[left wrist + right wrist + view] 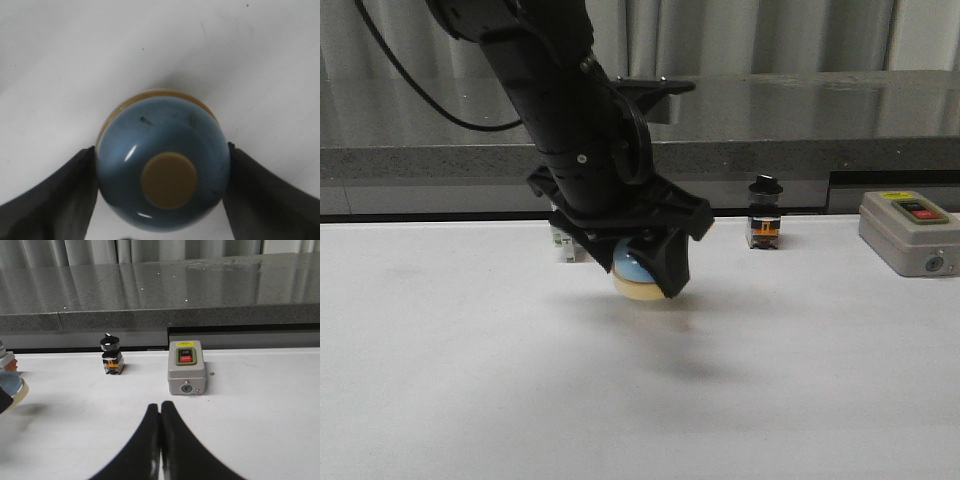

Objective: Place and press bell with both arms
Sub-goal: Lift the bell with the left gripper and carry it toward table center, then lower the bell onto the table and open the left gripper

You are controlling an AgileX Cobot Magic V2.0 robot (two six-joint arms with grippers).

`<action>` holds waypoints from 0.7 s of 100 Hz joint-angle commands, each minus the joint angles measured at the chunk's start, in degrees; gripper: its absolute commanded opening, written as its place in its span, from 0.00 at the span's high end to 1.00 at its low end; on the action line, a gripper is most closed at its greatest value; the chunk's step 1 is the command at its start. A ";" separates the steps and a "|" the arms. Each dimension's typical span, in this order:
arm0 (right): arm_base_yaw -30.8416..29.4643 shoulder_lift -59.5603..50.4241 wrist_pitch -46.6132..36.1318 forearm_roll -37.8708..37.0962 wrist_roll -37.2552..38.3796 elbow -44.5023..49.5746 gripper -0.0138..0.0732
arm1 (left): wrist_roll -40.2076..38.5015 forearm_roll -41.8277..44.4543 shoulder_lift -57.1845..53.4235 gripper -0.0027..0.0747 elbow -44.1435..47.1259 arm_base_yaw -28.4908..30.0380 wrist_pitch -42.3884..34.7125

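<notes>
The left hand (642, 262) grips the bell (162, 162) upright, button (169, 180) up; the right hand (160, 440) is closed, empty.

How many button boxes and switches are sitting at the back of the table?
3. A grey box with red and black buttons sits far right, a black-knobbed switch stands mid-right, and a white switch peeks out behind the left arm. The arm may hide more.
</notes>
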 commanded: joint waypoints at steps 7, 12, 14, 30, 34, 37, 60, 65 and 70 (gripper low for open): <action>-0.31 -1.10 -5.21 -0.02 -0.14 -0.84 0.91 | -0.05 -1.17 -1.07 0.64 -2.09 -0.80 -2.96; -0.31 -1.10 -5.21 -0.02 -0.14 -0.84 0.91 | -0.05 -1.26 -0.80 0.64 -2.09 -0.80 -2.96; -0.31 -1.10 -5.21 -0.02 -0.14 -0.84 0.91 | -0.05 -1.26 -0.65 0.64 -2.09 -0.80 -2.96; -0.31 -1.10 -5.21 -0.02 -0.14 -0.84 0.91 | -0.05 -1.26 -0.17 0.64 -2.09 -0.80 -3.06; -0.31 -1.10 -5.21 -0.02 -0.14 -0.84 0.91 | -0.05 -1.26 -0.17 0.64 -2.09 -0.80 -3.06; -0.31 -1.10 -5.21 -0.02 -0.14 -0.84 0.91 | -0.05 -1.26 -0.17 0.64 -2.09 -0.80 -3.06; -0.31 -1.10 -5.21 -0.02 -0.14 -0.84 0.91 | 0.19 -1.26 -0.17 0.60 -2.09 -0.80 -2.85; -0.31 -1.10 -5.21 -0.02 -0.14 -0.84 0.91 | 0.19 -1.26 -0.17 0.56 -2.09 -0.80 -2.60; -0.31 -1.10 -5.21 -0.02 -0.14 -0.84 0.91 | 0.19 -1.26 -0.17 0.50 -2.09 -0.80 -2.49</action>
